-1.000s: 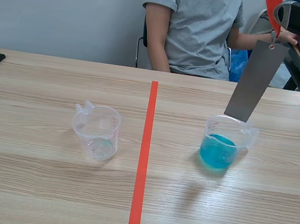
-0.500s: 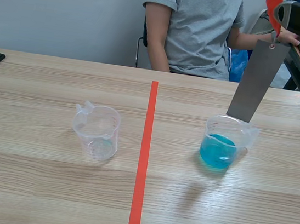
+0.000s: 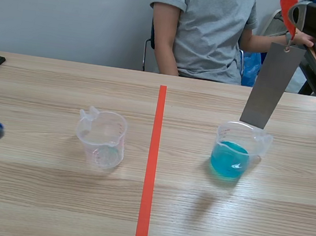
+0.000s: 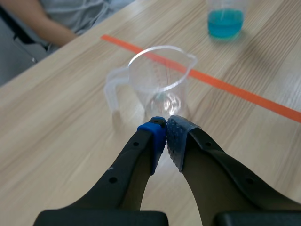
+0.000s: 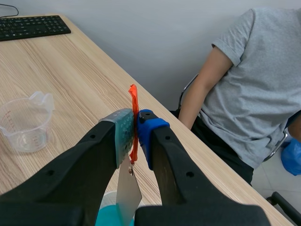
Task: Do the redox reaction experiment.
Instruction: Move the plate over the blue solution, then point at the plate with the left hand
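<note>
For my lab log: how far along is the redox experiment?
Done: the right gripper holds the metal plate by its orange ribbon. In hand: the plate hangs over the blue-liquid beaker, lower edge near its rim. Left, apparently: dipping it; the shut left gripper faces the empty beaker.

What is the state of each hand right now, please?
Left hand: closed, empty.
Right hand: closed on the orange ribbon, metal strip hanging from it.
</note>
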Controlling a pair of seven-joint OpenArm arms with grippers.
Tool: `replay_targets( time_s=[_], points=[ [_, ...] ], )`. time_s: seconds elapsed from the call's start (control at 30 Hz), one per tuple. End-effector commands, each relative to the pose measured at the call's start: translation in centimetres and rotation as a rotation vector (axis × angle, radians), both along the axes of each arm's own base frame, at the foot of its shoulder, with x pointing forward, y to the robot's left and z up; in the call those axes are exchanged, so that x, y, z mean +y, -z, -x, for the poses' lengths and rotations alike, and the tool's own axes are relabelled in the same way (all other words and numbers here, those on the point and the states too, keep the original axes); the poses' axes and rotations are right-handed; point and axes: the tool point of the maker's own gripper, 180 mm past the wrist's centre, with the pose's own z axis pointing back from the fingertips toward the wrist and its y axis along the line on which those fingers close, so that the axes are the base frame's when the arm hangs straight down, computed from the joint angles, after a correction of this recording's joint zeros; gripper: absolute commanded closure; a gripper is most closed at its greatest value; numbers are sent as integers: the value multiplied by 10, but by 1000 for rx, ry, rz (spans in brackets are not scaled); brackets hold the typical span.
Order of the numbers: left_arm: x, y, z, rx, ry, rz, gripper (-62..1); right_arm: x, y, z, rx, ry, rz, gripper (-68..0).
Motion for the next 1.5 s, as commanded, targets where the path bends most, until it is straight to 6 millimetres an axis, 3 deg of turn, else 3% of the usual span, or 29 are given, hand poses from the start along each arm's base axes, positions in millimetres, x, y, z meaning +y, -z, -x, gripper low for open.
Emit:
replay_targets(
  time_s=[0.0,0.37,0.5,0.9,1.23,1.47],
  points=[
    [-17,-10,-11,-37,32,37,-53,-4,-16,-2,-44,-1,-6,-15],
    [-130,-23,-58,-100,218,49,-53,-5,-14,-1,-39,0,-3,-15],
    [-165,-17,-68,-81,261,34,-53,-5,-14,-1,-39,0,-3,-15],
    [-218,9,-112,-21,224,90,-53,-5,-14,-1,-39,0,-3,-15],
    [-268,12,-129,-12,227,109,-53,-5,-14,-1,-39,0,-3,-15],
    [-301,6,-127,-7,258,150,-53,-5,-14,-1,-39,1,-3,-15]
  ],
)
